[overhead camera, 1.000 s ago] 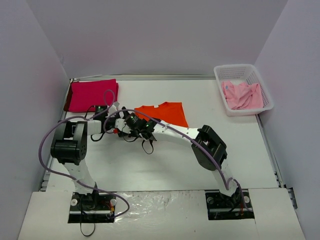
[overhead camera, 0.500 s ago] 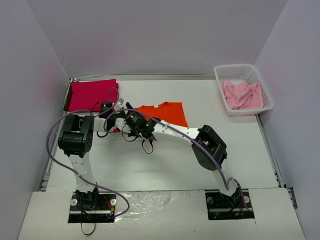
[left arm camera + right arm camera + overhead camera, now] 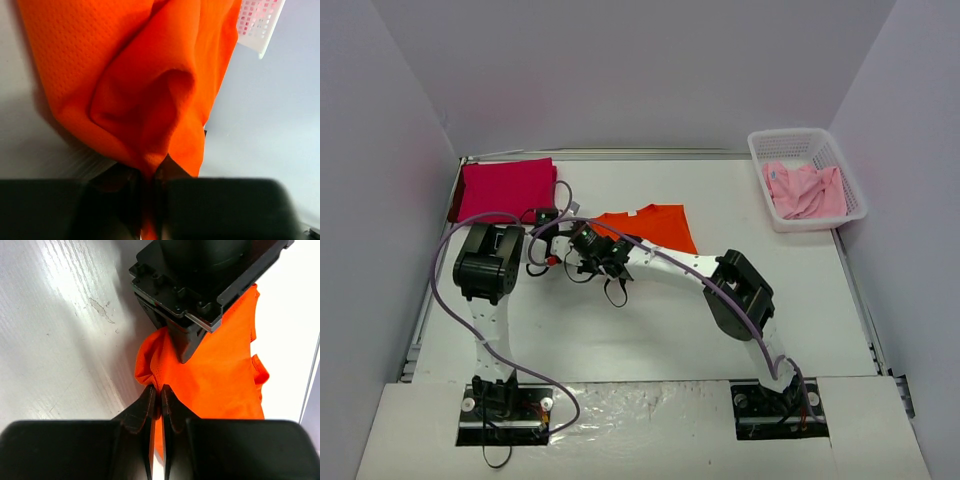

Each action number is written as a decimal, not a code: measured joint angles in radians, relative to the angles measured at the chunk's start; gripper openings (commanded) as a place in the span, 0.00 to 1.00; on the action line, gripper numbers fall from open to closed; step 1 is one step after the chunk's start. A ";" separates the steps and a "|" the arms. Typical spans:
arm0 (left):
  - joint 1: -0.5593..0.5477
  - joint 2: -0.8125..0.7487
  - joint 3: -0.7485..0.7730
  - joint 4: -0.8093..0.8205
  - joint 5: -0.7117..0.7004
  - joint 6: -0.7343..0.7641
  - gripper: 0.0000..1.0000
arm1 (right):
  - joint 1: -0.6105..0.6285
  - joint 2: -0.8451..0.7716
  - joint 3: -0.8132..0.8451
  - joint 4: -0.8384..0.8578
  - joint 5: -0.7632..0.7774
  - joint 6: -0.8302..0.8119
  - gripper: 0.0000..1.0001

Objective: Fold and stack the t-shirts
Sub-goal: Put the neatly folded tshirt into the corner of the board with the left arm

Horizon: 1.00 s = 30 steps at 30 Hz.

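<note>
White table [image 3: 650,330] with a faint grain. A white plastic lattice basket [image 3: 790,132] sits in its far right corner. In the far left corner, the magenta t-shirt [image 3: 505,188] lies folded in a flat rectangle. The orange t-shirt [image 3: 655,225], a dimpled knit, lies left of centre. The pale pink t-shirt [image 3: 805,192] is crumpled in the basket. The left gripper [image 3: 147,172] and right gripper [image 3: 156,395] both pinch the orange t-shirt's bunched edge.

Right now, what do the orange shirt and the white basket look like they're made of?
The orange shirt looks like a soft knit fabric, possibly a sporty synthetic mesh: it is matte, with tiny regular dimples and limp, rounded folds. The white basket looks like rigid moulded plastic, smooth in finish: its thin walls are a lattice of regular holes and keep their shape.
</note>
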 measured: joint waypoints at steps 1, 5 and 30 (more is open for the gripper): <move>0.000 0.004 0.000 0.000 0.003 -0.003 0.02 | 0.000 0.000 0.000 -0.001 -0.001 0.000 0.00; -0.002 0.006 0.005 0.004 0.005 -0.008 0.02 | -0.002 0.000 0.000 -0.005 -0.004 0.010 0.80; -0.010 0.022 0.621 -0.901 -0.251 0.680 0.02 | -0.517 -0.574 -0.563 -0.251 -0.476 -0.078 1.00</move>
